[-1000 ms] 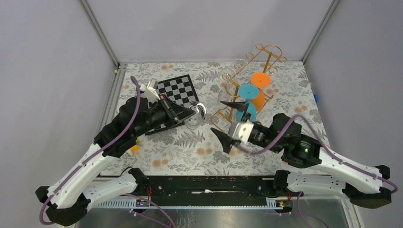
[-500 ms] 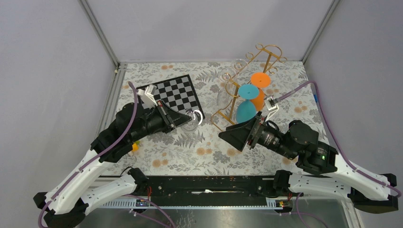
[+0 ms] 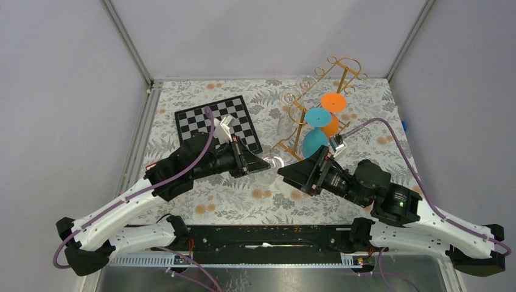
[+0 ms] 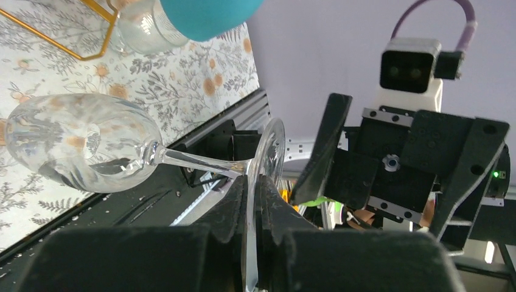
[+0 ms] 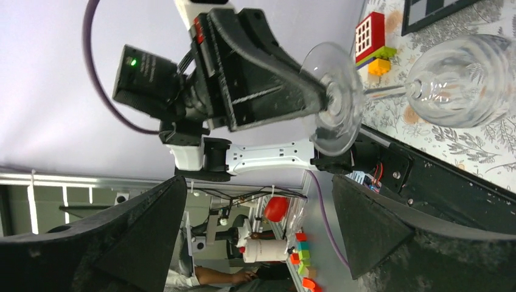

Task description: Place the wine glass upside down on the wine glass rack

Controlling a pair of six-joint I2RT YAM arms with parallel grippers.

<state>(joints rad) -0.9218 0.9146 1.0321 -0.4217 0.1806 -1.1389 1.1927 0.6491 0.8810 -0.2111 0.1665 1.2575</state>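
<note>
– Jaws first: how do they stand, seen from above?
– Left gripper [image 3: 260,163] is clamped on the round foot of the wine glass [image 3: 272,164]. Right gripper [image 3: 292,176] has its 2 fingers spread wide around nothing, just at 3 o'clock of that glass.
– Where is the glass?
– Off the rack, lifted near the table's middle, at 7 o'clock of the wine glass rack [image 3: 302,115]. The rack stands at 1 o'clock on the table, with a teal glass [image 3: 313,144] and an orange glass [image 3: 333,101] hanging foot-up. A chessboard [image 3: 191,121] lies at 10 o'clock.
– And the left wrist view?
– Both fingers pinch the foot's rim edge-on. The stem runs roughly level toward 9 o'clock, to the bowl over the floral cloth [image 4: 201,85]. The right gripper faces it from 3 o'clock, fingers apart.
– The right wrist view?
– Its own 2 fingers [image 5: 146,237] sit at 7 and 5 o'clock, wide apart. Above them, near 12 o'clock, the left gripper grips the foot, with the bowl at 2 o'clock. Toy bricks [image 5: 372,36] lie at 1 o'clock.
</note>
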